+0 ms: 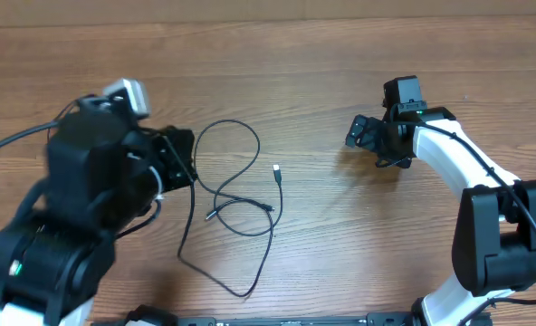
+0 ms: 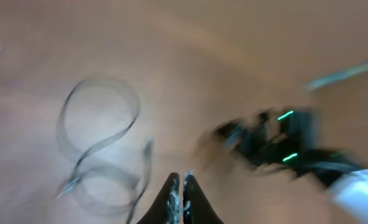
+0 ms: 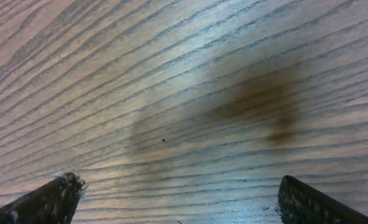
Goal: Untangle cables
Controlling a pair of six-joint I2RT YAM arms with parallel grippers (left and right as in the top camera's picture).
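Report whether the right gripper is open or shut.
Open. In the right wrist view the right gripper shows its fingers far apart, with only bare table between them.

White-and-black left arm (image 1: 69,199), white-and-black right arm (image 1: 449,163), thick black wires (image 1: 14,139), small green lights (image 2: 285,115)

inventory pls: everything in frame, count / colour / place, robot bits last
cables: count unclear, overlapping loops; thin black, silver-tipped plugs; table centre, between the arms
table: one; brown wood grain; under everything
left arm: one; white and black; left side, beside the cables
left gripper: one; black; shut, by the loops' left edge
right arm: one; white and black; right side
right gripper: one; black; open, over bare wood, apart from the cables
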